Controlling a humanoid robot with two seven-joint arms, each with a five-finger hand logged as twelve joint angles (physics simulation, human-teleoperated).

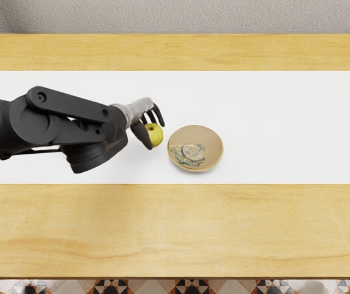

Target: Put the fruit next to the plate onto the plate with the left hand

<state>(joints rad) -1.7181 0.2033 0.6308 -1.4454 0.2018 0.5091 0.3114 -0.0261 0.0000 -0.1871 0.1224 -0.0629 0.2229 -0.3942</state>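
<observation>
The dark left arm [52,125] reaches in over the white strip [285,122] running along the wooden table [175,226]. Its left hand [143,119] is curled around the yellow-green fruit [156,135], fingers [155,114] arched over the top and thumb pressed against its left side. The fruit looks nearly round, so I can't make out a long axis or where its stem points. It sits just left of the tan plate [219,147], not on it.

- No readable text, label, brand or number shows anywhere.
- The plate [210,137] bears a dark painted pattern at its centre, too small to read as lettering.
</observation>
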